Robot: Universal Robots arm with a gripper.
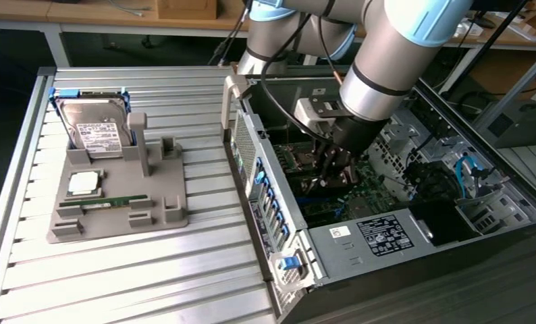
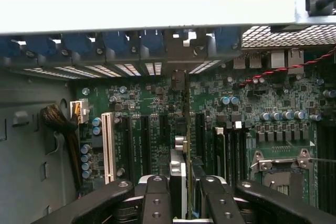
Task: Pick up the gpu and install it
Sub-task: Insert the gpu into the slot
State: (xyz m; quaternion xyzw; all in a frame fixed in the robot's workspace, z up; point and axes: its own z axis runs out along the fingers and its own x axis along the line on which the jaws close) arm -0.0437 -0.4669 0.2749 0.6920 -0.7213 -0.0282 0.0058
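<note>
My gripper [image 1: 334, 174] reaches down inside the open computer case [image 1: 358, 236], just above the green motherboard [image 1: 327, 202]. It is shut on the gpu [image 1: 342, 177], a thin brownish card held upright. In the wrist view the gpu [image 2: 186, 129] shows edge-on between the two black fingers [image 2: 156, 198], running toward the rear slot openings. The gripper [image 2: 185, 205] holds it above the dark expansion slots [image 2: 199, 129] on the motherboard [image 2: 262, 103]. I cannot tell whether the card's lower edge touches a slot.
A grey holder [image 1: 115, 216] on the slatted table carries a silver hard drive [image 1: 95, 128], a processor chip [image 1: 84, 181] and a green memory stick [image 1: 106, 200]. Inside the case are blue slot latches [image 2: 115, 43], a white slot [image 2: 107, 145], the processor socket [image 2: 278, 166] and the labelled power supply [image 1: 381, 235].
</note>
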